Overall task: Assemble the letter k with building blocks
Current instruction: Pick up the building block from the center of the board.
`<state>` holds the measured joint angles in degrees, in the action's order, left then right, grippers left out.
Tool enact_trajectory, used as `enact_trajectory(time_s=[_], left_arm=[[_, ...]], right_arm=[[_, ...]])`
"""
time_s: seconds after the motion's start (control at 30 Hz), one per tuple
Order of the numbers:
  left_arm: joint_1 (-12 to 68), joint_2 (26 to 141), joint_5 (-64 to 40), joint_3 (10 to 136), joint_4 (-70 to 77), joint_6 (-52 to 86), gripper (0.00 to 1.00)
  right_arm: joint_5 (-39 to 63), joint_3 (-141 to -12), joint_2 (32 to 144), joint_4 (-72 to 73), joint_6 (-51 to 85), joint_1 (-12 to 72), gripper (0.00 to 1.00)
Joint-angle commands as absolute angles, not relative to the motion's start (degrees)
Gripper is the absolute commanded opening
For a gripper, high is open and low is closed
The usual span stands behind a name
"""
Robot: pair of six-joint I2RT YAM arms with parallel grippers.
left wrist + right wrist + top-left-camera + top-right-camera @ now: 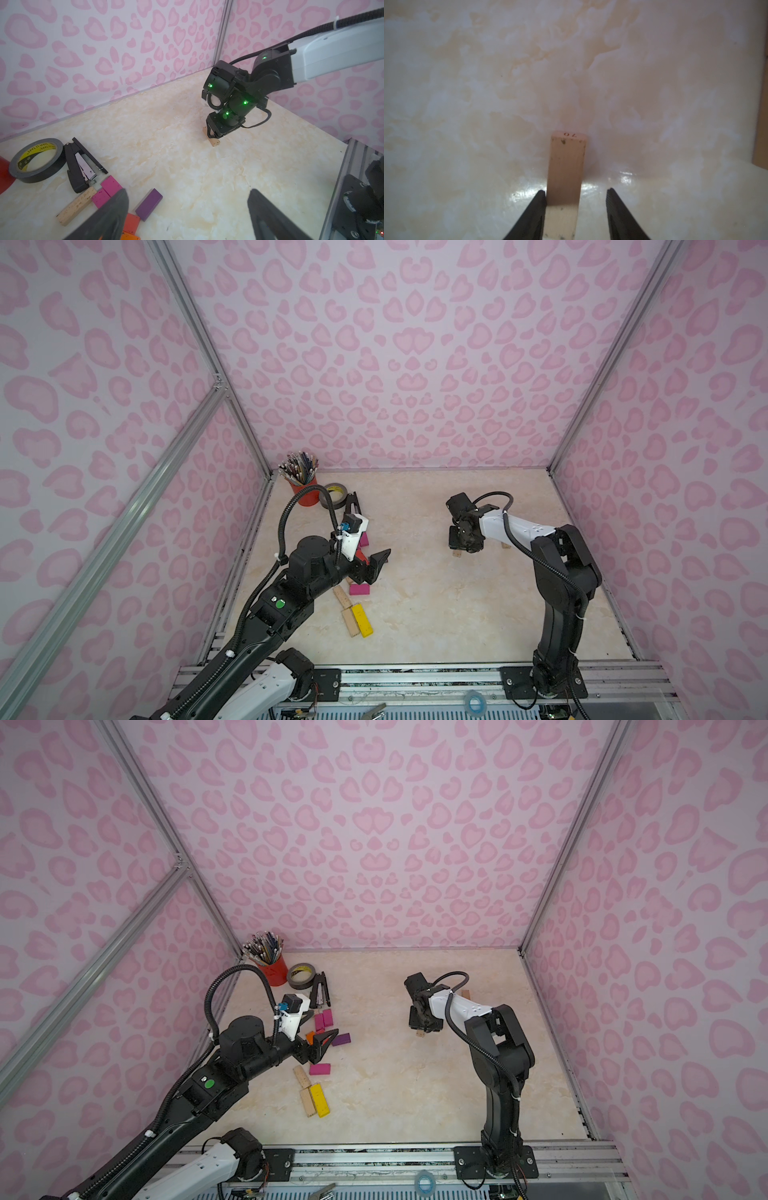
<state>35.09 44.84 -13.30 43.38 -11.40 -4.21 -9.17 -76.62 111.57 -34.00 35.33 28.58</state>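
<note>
Pink heart-spotted walls point(415, 364) close in a cream, marbled surface point(436, 614) on 3 sides.

Toward the right side, the right gripper point(576, 191) points down over a plain wood block point(566, 166) that lies on the surface. In the right wrist view the gripper is partly open around it: 1 finger point(537, 203) touches the block's side and the other stands clear with a gap, so the block is straddled, not clamped. In both top views the wrist covers most of this block and only its near end point(420, 1033) shows. Another plain wood block point(466, 994) lies just past the right arm's forearm.

The left gripper point(188, 193) hangs wide open above the far edge of the loose blocks, with nothing between its fingers. Under and beside it lie a purple block point(341, 1039), an orange block point(310, 1038) and 2 magenta blocks point(323, 1019) side by side. Nearer the robot's base lie a single magenta block point(320, 1069), a yellow block point(321, 1099) and 2 plain wood blocks point(302, 1076). The left arm hides part of this cluster in a top view.

Behind the blocks a black stapler point(320, 990) lies just beside a grey tape roll point(301, 975), and a red cup of pencils point(272, 969) stands in the far left corner.
</note>
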Motion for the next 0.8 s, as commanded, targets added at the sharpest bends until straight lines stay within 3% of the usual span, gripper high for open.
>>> enact_trajectory(time_s=[0.0, 0.23, 0.33, 0.5, 0.77], left_arm=[[35.0, 44.3, -16.2, 43.3, -11.5, -8.7, 0.90], [35.3, 43.2, -22.7, 41.5, -10.6, -13.4, 0.89], [35.4, 42.8, -22.0, 41.5, -10.8, -14.1, 0.90], [35.7, 42.1, -24.2, 40.7, -10.5, -16.8, 0.98], [38.3, 42.8, -26.8, 40.3, -8.9, -21.6, 0.98]], right_arm=[[-9.2, -77.2, 112.9, -34.2, 35.2, 28.7, 0.44], [-8.7, -78.0, 114.5, -34.2, 35.1, 28.6, 0.38], [-9.0, -78.0, 114.6, -34.3, 34.9, 28.6, 0.30], [-8.9, -76.7, 113.0, -34.6, 32.3, 27.9, 0.23], [-7.3, -67.7, 99.5, -34.6, 12.9, 21.9, 0.19]])
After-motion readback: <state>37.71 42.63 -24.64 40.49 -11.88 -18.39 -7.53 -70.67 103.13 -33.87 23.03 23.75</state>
